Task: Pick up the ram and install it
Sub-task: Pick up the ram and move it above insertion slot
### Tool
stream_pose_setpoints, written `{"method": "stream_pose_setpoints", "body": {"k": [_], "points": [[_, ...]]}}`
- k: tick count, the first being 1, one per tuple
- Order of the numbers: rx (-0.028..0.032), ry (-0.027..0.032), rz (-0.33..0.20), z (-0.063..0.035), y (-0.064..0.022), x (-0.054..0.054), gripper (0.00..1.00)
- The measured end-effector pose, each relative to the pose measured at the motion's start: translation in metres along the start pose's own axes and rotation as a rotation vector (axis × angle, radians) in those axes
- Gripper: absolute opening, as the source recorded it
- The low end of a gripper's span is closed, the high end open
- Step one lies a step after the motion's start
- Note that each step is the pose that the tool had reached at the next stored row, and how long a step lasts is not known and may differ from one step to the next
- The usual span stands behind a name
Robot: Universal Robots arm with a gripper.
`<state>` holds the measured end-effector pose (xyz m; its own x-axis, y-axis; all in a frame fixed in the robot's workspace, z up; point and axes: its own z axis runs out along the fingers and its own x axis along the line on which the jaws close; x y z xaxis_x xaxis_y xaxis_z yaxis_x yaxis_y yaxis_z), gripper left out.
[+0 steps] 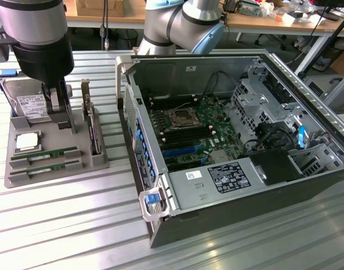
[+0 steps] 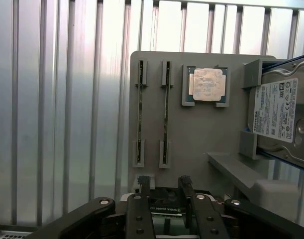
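1. Exterior view: my gripper (image 1: 63, 119) hangs over the middle of the grey tray (image 1: 25, 179). Its fingers are spread apart and hold nothing.
2. One ram stick (image 1: 45, 153) and its twin (image 1: 45, 165) sit side by side in slots along the tray's near edge (near to that camera). I touch neither.
3. The CPU (image 1: 26, 140) lies just behind the sticks. The hard drive (image 1: 30, 104) fills the far corner on the exterior view's left. The expansion card (image 1: 92, 124) stands upright along the edge on the exterior view's right.
4. The open computer case (image 1: 245, 225) sits on the slatted worktop (image 1: 76, 225) beside the tray, its motherboard (image 1: 188, 129) exposed.
5. Wrist view: my fingertips (image 2: 144, 185) stand apart with nothing clamped between them. Beyond them the ram stick (image 2: 139, 122) and twin (image 2: 165, 119) show edge-on and parallel, each in its own slot, near the tray's (image 2: 191, 144) edge. The CPU (image 2: 206, 84) is beside them, with the hard drive (image 2: 278, 114) past it.
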<state>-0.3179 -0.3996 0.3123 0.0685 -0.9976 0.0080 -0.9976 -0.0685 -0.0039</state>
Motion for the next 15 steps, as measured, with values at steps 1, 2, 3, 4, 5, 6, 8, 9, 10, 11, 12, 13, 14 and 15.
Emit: {"method": "stream_pose_setpoints", "body": {"k": [1,2,3,4,5,6,8,9,10,11,12,13,14,15], "points": [[0.0001,-0.0001,0.0,0.0002,0.0,0.0,0.36],[0.0,0.0,0.0,0.0004,0.0,0.0,0.36],[0.0,0.0,0.0,0.0005,0.0,0.0,0.36],[0.0001,-0.0001,0.0,0.0008,0.0,0.0,0.36],[0.0,-0.0001,0.0,0.0009,0.0,0.0,0.36],[0.0,-0.0001,0.0,0.0013,0.0,0.0,0.36],[0.0,0.0,0.0,0.0018,0.0,0.0,0.36],[0.0,-0.0001,0.0,0.0021,0.0,0.0,0.36],[0.0,0.0,0.0,0.0024,0.0,0.0,0.36],[0.0001,-0.0001,0.0,0.0029,0.0,0.0,0.36],[0.0,0.0,0.0,0.0032,0.0,0.0,0.36],[0.0,0.0,0.0,0.0035,0.0,0.0,0.36],[0.0,0.0,0.0,0.0039,0.0,0.0,0.36],[0.0001,0.0,0.0,0.0044,0.0,0.0,0.36]]}}
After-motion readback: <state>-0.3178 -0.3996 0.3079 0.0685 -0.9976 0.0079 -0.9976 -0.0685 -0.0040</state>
